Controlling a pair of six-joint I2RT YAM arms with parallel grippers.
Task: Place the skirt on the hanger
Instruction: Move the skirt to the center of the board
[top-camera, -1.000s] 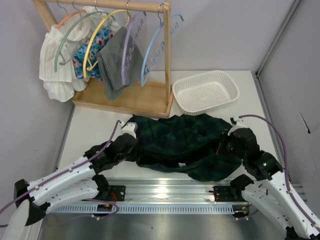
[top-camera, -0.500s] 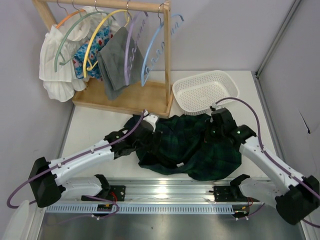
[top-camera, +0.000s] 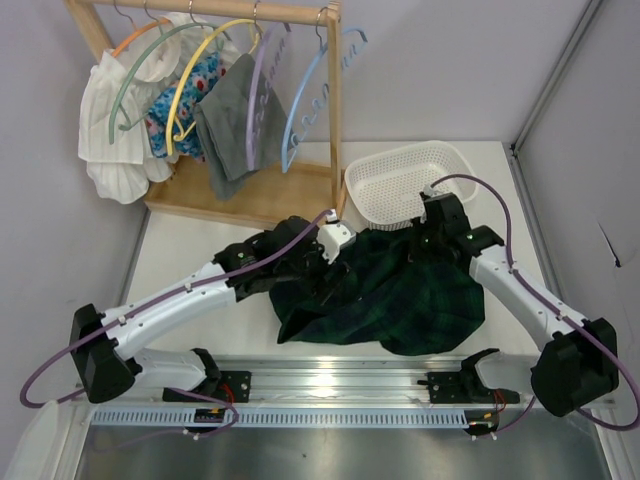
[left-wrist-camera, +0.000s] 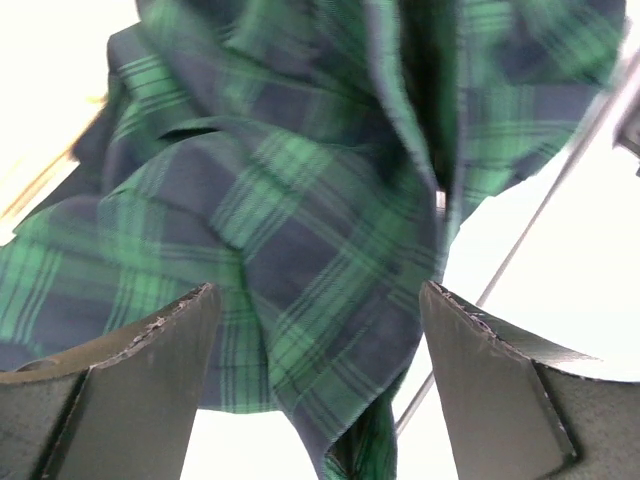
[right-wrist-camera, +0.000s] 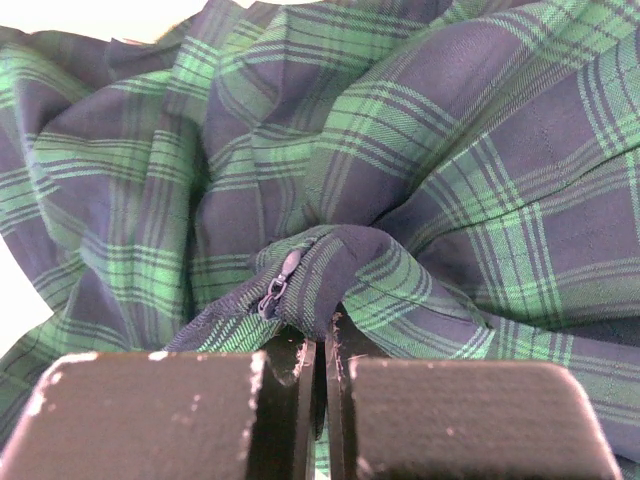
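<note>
The skirt (top-camera: 400, 300), dark green and navy plaid, lies bunched on the table between both arms. My right gripper (top-camera: 425, 238) is shut on its waistband beside the zipper (right-wrist-camera: 278, 285); in the right wrist view the gripper (right-wrist-camera: 320, 345) pinches that fold. My left gripper (top-camera: 336, 230) hovers over the skirt's upper left edge. In the left wrist view it (left-wrist-camera: 318, 292) is open, and a hanging fold of skirt (left-wrist-camera: 300, 230) shows between the fingers without touching them. A bare light blue hanger (top-camera: 310, 95) hangs at the right end of the rack.
The wooden rack (top-camera: 335, 110) stands at the back left. It carries orange, green, yellow and purple hangers with white, floral and grey garments (top-camera: 230, 125). A white perforated basket (top-camera: 460, 185) sits at the back right, just behind the skirt and the right gripper.
My left gripper opened, let go of the skirt's left edge and moved right and back towards the rack base. My right gripper carried its hold back towards the basket, bunching the skirt.
</note>
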